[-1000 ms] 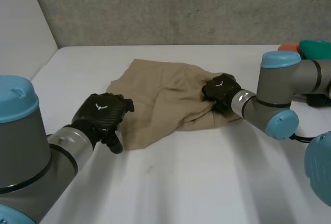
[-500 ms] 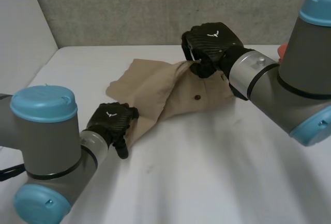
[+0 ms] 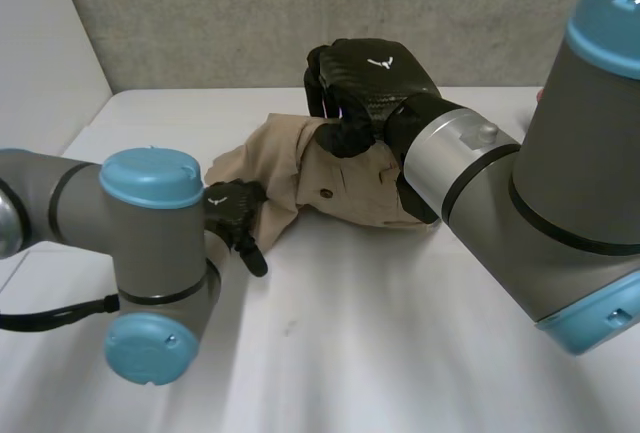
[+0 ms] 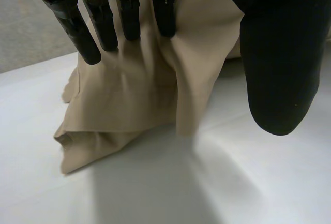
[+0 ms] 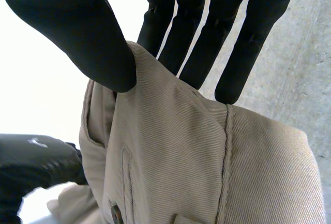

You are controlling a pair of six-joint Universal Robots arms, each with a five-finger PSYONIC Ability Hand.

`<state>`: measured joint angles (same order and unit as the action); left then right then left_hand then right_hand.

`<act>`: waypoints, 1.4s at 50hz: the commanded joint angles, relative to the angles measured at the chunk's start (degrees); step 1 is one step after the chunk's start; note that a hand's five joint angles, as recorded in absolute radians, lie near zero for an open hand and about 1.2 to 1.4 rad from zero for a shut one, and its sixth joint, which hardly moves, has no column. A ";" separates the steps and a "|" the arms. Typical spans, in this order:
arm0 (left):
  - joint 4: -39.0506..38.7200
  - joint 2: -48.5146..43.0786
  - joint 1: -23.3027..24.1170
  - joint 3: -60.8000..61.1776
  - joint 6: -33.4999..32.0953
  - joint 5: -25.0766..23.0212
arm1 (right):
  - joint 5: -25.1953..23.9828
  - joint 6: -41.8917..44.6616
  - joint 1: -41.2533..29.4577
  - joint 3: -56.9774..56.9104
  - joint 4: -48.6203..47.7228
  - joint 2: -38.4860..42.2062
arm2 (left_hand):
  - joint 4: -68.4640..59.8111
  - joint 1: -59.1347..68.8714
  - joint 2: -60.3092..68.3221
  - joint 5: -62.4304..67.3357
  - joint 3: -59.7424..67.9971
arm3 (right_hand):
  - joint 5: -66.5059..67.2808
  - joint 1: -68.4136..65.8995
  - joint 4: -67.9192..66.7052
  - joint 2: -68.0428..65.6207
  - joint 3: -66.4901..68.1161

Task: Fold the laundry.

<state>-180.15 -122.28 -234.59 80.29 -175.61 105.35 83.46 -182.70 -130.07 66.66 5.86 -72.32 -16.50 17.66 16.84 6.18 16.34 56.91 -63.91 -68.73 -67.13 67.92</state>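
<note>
A tan garment (image 3: 350, 188) with a dark button (image 3: 325, 192) lies bunched on the white table (image 3: 400, 343). My right hand (image 3: 365, 78) holds its raised edge above the pile; in the right wrist view the thumb (image 5: 77, 27) and straight fingers pinch the garment's seamed edge (image 5: 207, 172). My left hand (image 3: 232, 215) is low at the garment's near left edge. In the left wrist view its fingers (image 4: 119, 12) are straight over the cloth (image 4: 139, 94), the thumb (image 4: 279, 53) stands apart, and nothing is gripped. The left hand (image 5: 31, 167) also appears below the lifted cloth.
A grey wall (image 3: 200, 23) closes the table's far side and a white wall (image 3: 40, 53) its left. My two arms take up much of the near table, the left arm's elbow (image 3: 150, 283) in front of the garment.
My right hand has lifted the garment's right part and carried it up and to the left. My left hand has drawn in toward the cloth's left edge and straightened its fingers.
</note>
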 commanded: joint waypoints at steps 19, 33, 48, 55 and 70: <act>-10.22 -7.80 -0.69 -13.58 -1.32 11.29 | -0.94 -7.67 -0.89 0.84 -0.06 -6.34 | -30.69 29.53 30.35 31.00 30.85 | 13.09 -16.09 -11.27 -12.87 12.08; 1.99 9.40 -8.85 -9.55 1.86 0.05 | -0.93 3.74 8.95 1.02 -2.44 -2.22 | -63.50 62.34 63.16 63.82 63.66 | 13.09 -16.09 -11.27 -12.87 12.08; 12.88 43.95 -20.73 -0.57 -21.36 -24.84 | -4.62 22.29 13.61 3.13 2.22 -3.26 | -63.50 62.34 63.16 63.82 63.66 | 13.09 -16.09 -11.27 -12.87 12.08; 14.39 36.16 -19.42 -2.15 -22.06 -24.05 | -4.45 27.39 13.88 2.08 5.64 -0.99 | -63.50 62.34 63.16 63.82 63.66 | 13.09 -16.09 -11.27 -12.87 12.08; 11.14 4.42 -15.64 -28.06 -23.21 -20.88 | -3.84 28.81 13.88 -10.57 -2.86 16.06 | -63.50 62.34 63.16 63.82 63.66 | 13.09 -16.09 -11.27 -12.87 12.08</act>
<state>-167.38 -109.37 -251.28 65.30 -200.25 84.62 78.99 -153.05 -116.22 63.18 9.20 -62.91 -68.60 66.41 68.26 56.13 68.09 57.29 -63.91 -68.80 -67.13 67.92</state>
